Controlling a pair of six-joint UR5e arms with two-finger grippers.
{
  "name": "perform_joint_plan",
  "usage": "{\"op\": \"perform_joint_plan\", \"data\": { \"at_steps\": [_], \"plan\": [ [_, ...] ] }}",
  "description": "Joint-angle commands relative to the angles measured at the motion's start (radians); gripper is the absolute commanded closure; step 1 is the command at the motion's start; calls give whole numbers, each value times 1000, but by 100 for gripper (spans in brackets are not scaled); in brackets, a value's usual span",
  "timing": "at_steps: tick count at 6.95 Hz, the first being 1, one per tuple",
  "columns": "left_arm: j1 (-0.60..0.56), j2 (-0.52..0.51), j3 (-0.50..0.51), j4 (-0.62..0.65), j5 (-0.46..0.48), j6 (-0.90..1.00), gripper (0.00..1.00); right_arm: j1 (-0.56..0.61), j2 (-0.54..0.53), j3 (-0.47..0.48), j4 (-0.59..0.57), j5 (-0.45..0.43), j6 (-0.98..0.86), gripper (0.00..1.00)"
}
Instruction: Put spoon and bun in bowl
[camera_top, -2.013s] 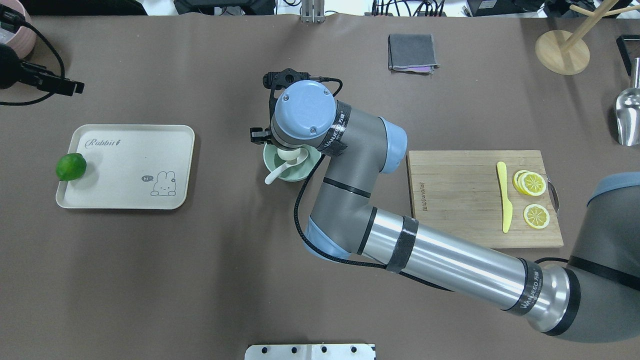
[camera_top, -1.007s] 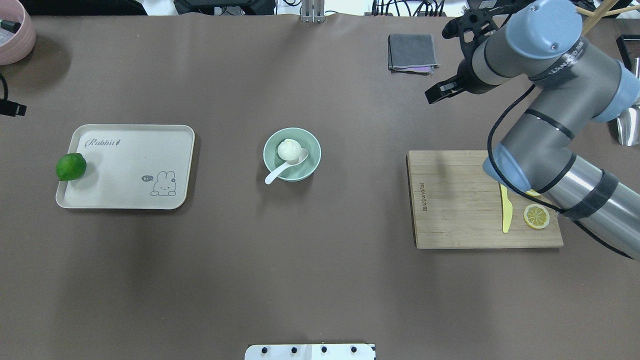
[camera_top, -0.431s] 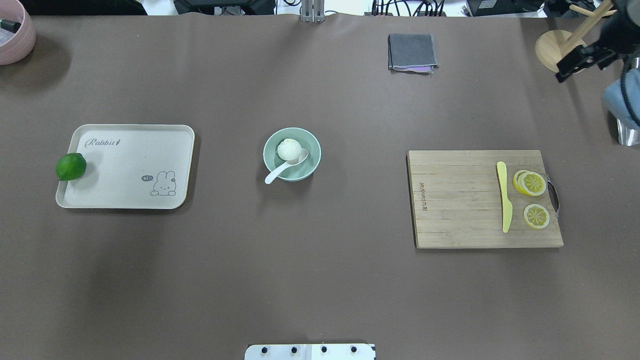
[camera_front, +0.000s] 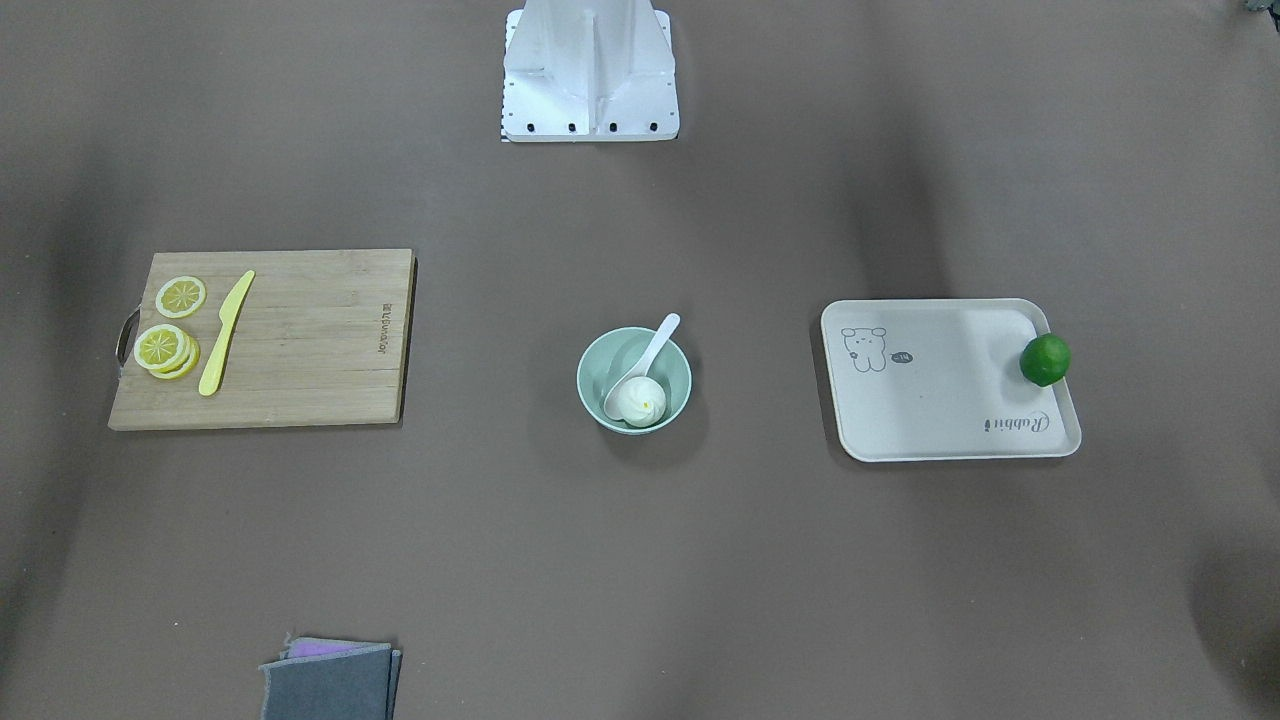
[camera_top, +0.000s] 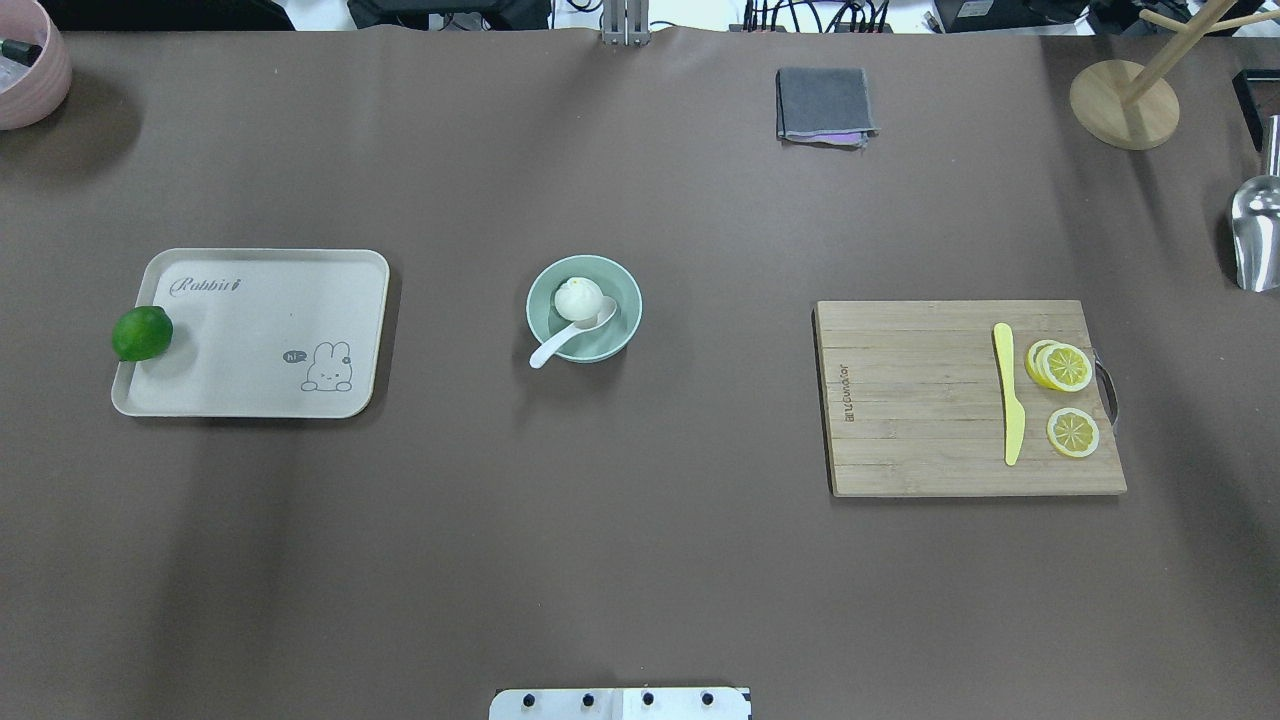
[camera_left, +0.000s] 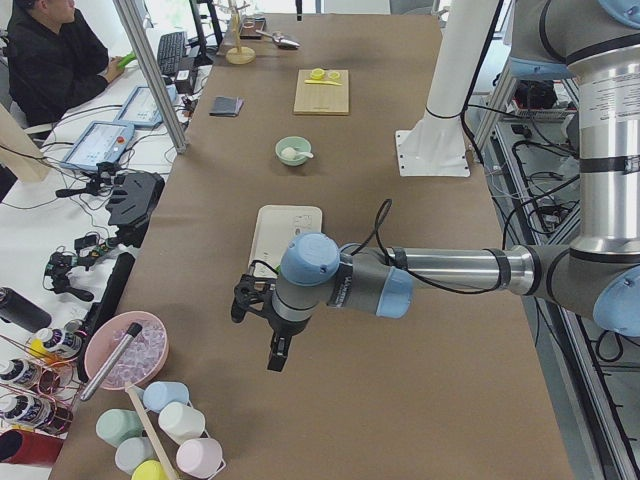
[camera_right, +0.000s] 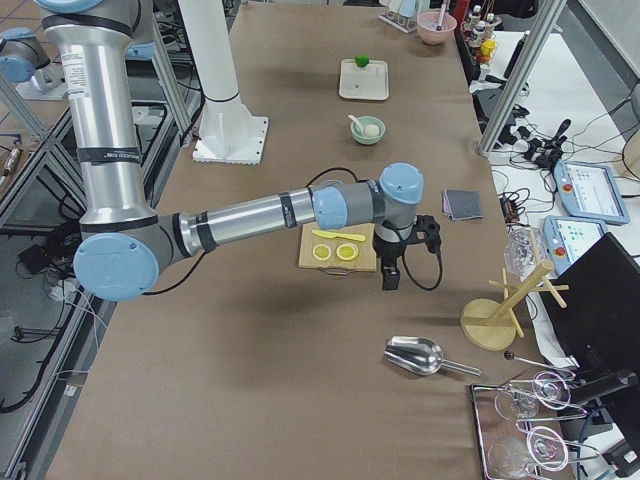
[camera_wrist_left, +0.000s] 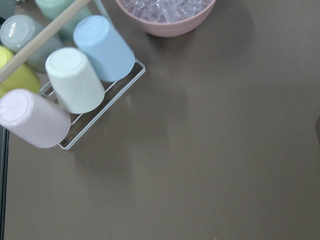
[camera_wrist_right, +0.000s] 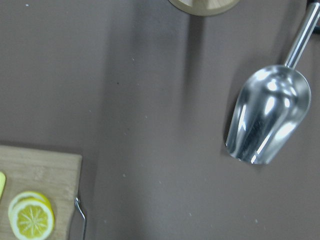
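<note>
The pale mint-green bowl (camera_top: 622, 290) stands mid-table, also in the front-facing view (camera_front: 604, 358). The white bun (camera_top: 578, 297) lies inside it. The white spoon (camera_top: 556, 343) rests with its scoop in the bowl against the bun and its handle over the rim. Both also show in the front-facing view: bun (camera_front: 640, 400), spoon (camera_front: 652, 345). My left gripper (camera_left: 277, 357) shows only in the exterior left view, far from the bowl near the pink bowl. My right gripper (camera_right: 389, 274) shows in the exterior right view, past the cutting board, and at the top edge of the exterior left view. Both are open.
A cream tray (camera_top: 260, 335) with a green lime (camera_top: 141, 333) lies left of the bowl. A wooden cutting board (camera_top: 920, 400) with a yellow knife (camera_top: 1010, 392) and lemon slices (camera_top: 1064, 367) lies right. A grey cloth (camera_top: 824, 104), wooden stand (camera_top: 1123, 104), metal scoop (camera_top: 1256, 238) and pink bowl (camera_top: 30, 70) sit along the edges.
My right arm has drawn back from over the bowl, swung to the right and left the overhead view. The bun and spoon stay in the bowl.
</note>
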Motion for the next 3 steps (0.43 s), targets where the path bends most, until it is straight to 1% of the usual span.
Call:
{"op": "perform_joint_plan", "data": {
  "at_steps": [1, 2, 3],
  "plan": [
    [-9, 36, -11, -2, 0, 2, 2, 106, -169, 92, -1, 94, -50, 0],
    [-9, 45, -6, -1, 9, 2, 2, 139, -182, 97, 0, 115, -50, 0],
    [-8, 53, -4, -1, 9, -5, 2, 140, -182, 85, -1, 81, -50, 0]
  ]
}}
